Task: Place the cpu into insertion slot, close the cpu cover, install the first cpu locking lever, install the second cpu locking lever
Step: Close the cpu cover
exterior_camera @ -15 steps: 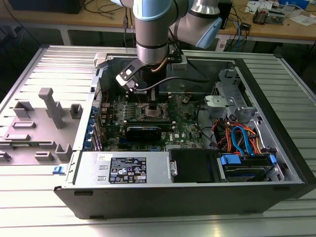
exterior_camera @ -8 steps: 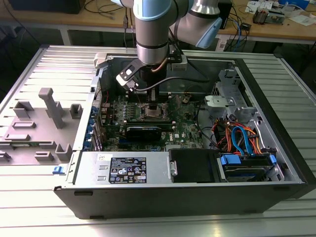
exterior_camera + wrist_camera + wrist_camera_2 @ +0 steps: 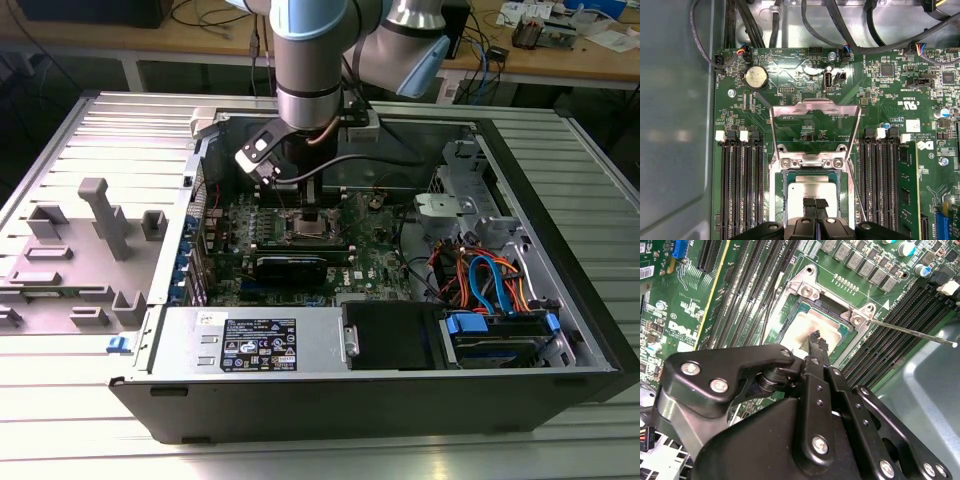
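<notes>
Fingers (image 3: 810,204): mine, pressed together, pinching nothing, tips just over the cpu (image 3: 812,189).

Items on the exterior view's dial, centred on my gripper (image 3: 311,210), read from the exterior view's left:

1. Grey moulded fixture tray (image 3: 85,250): 9 o'clock, well apart from me, outside the computer case (image 3: 330,410).
2. Green motherboard (image 3: 235,235): beneath me, on the case floor.
3. cpu: directly beneath me, lying flat in the insertion slot (image 3: 786,197), silvery top up in both wrist views.
4. cpu cover (image 3: 815,105): silver frame, open, tilted up from its hinge at the slot's edge, not over the chip.
5. Locking lever (image 3: 910,332): thin rod, angled out from the slot's corner across the black memory slots (image 3: 890,355).
6. Orange and blue cables (image 3: 490,280): 4 o'clock, by the case's right side.
</notes>
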Controlling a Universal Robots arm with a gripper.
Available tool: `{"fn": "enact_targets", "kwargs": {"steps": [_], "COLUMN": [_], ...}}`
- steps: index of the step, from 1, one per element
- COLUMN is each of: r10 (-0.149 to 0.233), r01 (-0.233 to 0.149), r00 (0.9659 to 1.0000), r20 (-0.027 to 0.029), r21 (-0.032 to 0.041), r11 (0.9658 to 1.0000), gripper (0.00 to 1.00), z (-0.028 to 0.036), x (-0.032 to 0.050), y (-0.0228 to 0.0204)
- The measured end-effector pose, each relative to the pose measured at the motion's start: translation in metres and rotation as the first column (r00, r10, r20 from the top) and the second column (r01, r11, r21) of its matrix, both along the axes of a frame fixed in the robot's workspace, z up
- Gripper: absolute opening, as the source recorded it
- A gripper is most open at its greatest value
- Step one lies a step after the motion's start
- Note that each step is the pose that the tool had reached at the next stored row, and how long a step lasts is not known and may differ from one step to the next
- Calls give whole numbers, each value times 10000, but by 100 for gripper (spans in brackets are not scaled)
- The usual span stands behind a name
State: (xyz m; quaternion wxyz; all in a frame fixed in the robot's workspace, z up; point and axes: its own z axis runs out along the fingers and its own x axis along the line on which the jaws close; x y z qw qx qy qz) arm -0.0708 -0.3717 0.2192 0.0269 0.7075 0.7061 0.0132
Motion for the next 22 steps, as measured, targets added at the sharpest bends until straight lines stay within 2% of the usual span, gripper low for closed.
{"fn": "enact_targets", "kwargs": {"steps": [6, 22], "r10": [0, 0], "r01": [0, 0], "r00": [10000, 10000], "r20": [0, -1], "r21": [0, -3], "r11": [10000, 10000], "gripper": [11, 11], "z": [37, 67], "x": [0, 0], "y": [0, -1]}}
